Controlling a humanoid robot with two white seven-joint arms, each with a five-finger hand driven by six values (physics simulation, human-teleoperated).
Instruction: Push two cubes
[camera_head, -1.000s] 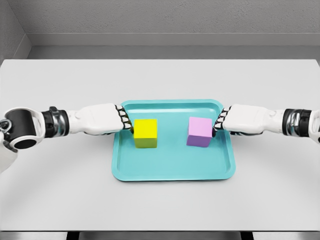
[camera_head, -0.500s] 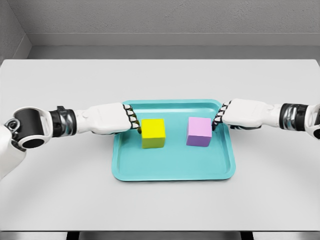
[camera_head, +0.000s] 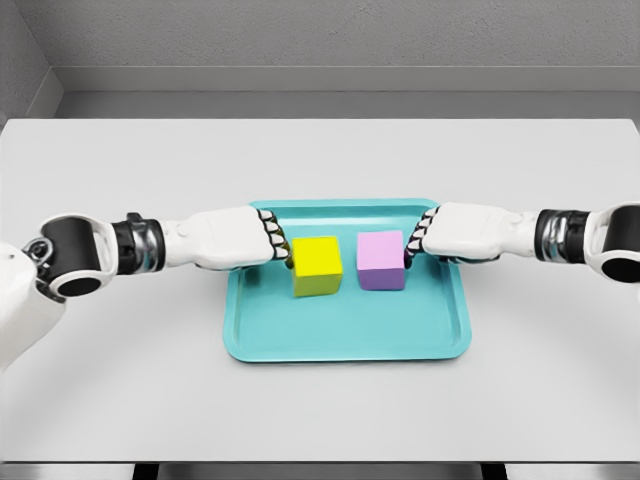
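Reaching in from the left, the left hand (camera_head: 235, 238) lies level, its fingers curled into a fist holding nothing, knuckles against the yellow cube's (camera_head: 317, 265) left face. The right hand (camera_head: 462, 231) mirrors it, also fisted and empty, touching the purple cube's (camera_head: 381, 260) right face. Both cubes sit near each other, a narrow gap between, on the teal tray (camera_head: 345, 335) on the white table (camera_head: 120, 390).

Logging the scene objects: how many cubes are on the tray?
2. The yellow cube sits left of centre on the teal tray, and the purple cube is just right of it. Nothing seems hidden.
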